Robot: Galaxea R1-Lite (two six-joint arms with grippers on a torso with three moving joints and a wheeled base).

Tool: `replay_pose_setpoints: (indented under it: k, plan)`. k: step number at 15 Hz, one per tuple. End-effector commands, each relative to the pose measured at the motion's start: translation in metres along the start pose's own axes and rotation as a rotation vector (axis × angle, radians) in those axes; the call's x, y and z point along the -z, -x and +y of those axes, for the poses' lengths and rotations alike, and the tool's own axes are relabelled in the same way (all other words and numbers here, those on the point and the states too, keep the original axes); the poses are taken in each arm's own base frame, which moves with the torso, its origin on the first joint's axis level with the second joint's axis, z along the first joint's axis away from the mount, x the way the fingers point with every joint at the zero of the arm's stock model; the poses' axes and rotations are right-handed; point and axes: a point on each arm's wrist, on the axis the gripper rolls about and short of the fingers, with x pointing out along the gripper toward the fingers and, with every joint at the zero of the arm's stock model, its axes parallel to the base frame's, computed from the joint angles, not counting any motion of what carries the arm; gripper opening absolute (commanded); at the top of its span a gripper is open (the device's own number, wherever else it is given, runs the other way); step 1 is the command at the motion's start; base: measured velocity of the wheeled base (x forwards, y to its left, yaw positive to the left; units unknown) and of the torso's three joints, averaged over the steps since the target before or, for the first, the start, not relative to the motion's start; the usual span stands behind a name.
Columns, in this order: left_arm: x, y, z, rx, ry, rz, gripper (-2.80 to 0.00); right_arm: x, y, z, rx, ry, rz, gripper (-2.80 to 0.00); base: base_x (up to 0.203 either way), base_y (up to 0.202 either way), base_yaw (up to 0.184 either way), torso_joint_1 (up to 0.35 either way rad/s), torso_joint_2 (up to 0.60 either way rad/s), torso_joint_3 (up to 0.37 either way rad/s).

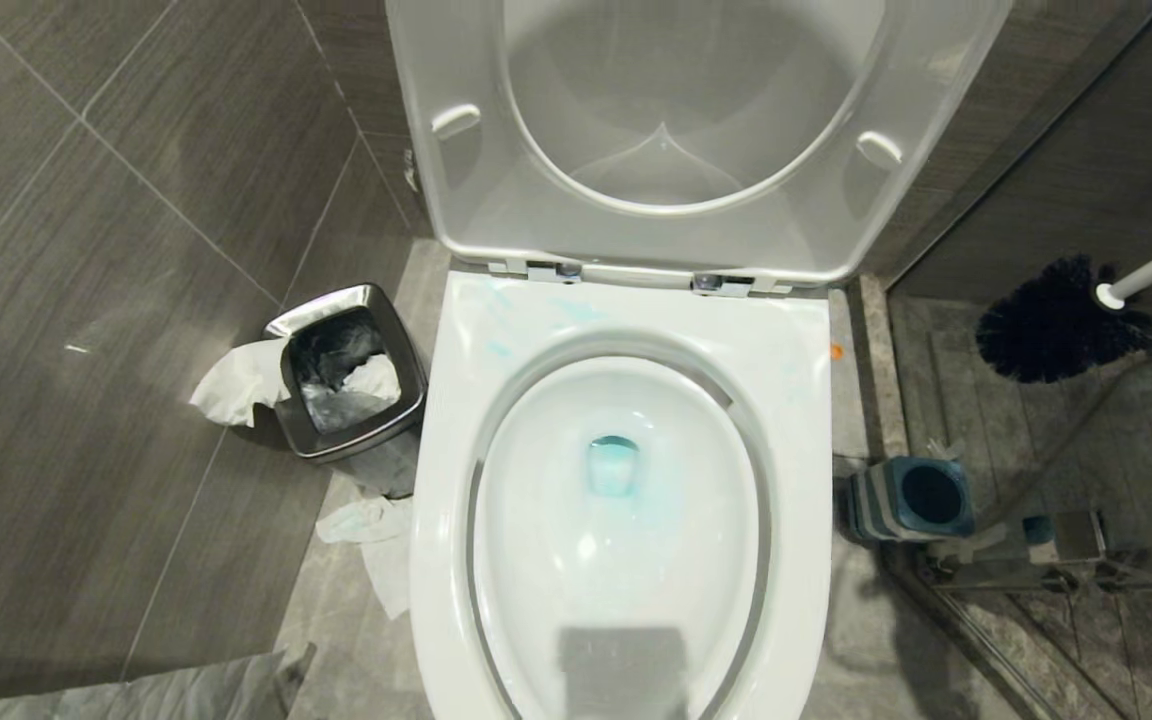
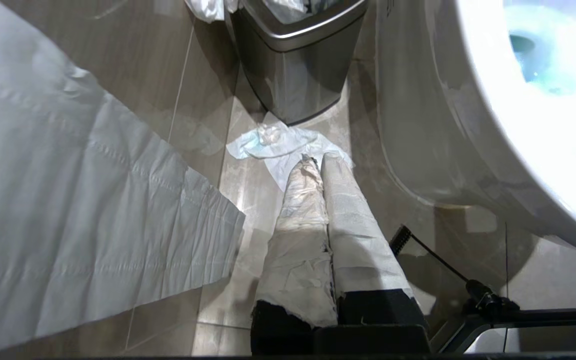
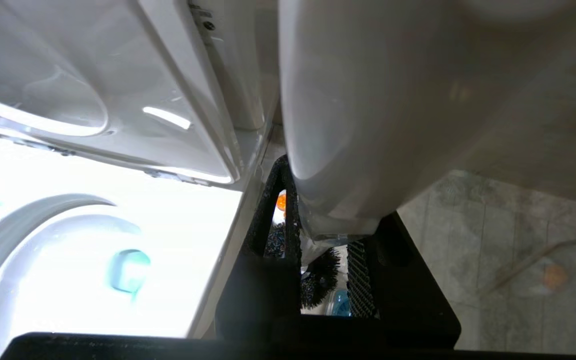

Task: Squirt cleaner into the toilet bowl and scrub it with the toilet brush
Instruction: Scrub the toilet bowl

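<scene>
Head view: shows one toilet bowl (image 1: 798, 400), centred, with one seat (image 1: 456, 200) and one lid (image 1: 676, 90) raised together on two chrome hinges (image 1: 554, 270). Shows the cleaner (image 1: 614, 466) as one teal pool of tinted water at the bottom of the bowl, plus faint teal smears on the rear left of the rim. Places one toilet brush (image 1: 1056, 320) in the air to the right of the bowl, in front of the glass panel (image 1: 1086, 150), dark bristle head pointing left and white handle running off the right edge. Places one blue striped holder (image 1: 911, 497) on the floor (image 1: 86, 450) just right of the bowl, below the brush, with nothing in it. Places one steel waste bin (image 1: 336, 305) left of the bowl, with three tissue pieces (image 1: 231, 385): one over the bin's edge, one inside, one on the floor beside the bowl.

Right wrist view: shows the right gripper (image 3: 335, 200), two black fingers narrowed onto the brush's white handle, gripping it.

Left wrist view: shows the left gripper (image 2: 318, 159), low beside the bowl, two paper-wrapped fingers pressed together, holding nothing, tips above the floor tissue. Shows one large quilted cloth sheet (image 2: 68, 200) alongside.
</scene>
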Motion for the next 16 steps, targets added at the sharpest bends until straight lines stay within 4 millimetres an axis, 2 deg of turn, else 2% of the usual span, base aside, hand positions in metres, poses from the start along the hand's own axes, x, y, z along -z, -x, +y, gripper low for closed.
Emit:
replay_pose_setpoints:
  k: [1,3,5,9,11,13,16]
  plan:
    - [0.0,0.0,0.0,0.0,0.0,0.001,-2.8,0.002,-0.002,0.001,-0.008,-0.001,0.015,-2.8,0.0,0.0,0.0,0.005,0.0,0.2]
    - [0.0,0.0,0.0,0.0,0.0,0.001,-2.8,0.003,-0.006,0.003,0.01,-0.005,0.027,-2.8,0.0,0.0,0.0,0.003,0.0,0.204]
    - [0.0,0.0,0.0,0.0,0.0,0.001,-2.8,0.005,-0.01,0.014,-0.01,-0.013,0.037,-2.8,0.0,0.0,0.0,0.002,0.0,0.205]
    - [0.0,0.0,0.0,0.0,0.002,0.001,-2.8,0.01,-0.022,0.052,-0.042,-0.024,0.08,-2.8,0.0,0.0,0.0,-0.003,0.0,0.203]
    - [0.0,0.0,0.0,0.0,0.003,0.0,-2.8,0.013,-0.038,0.069,-0.022,-0.021,0.088,-2.8,0.0,0.0,0.0,0.004,0.0,0.2]
    - [0.0,0.0,0.0,0.0,0.003,0.0,-2.8,0.013,-0.05,0.076,0.001,-0.028,0.063,-2.8,0.0,0.0,0.0,0.006,0.0,0.157]
    - [0.0,0.0,0.0,0.0,0.003,0.0,-2.8,0.016,-0.054,0.08,-0.007,-0.024,0.075,-2.8,0.0,0.0,0.0,0.003,0.0,0.035]
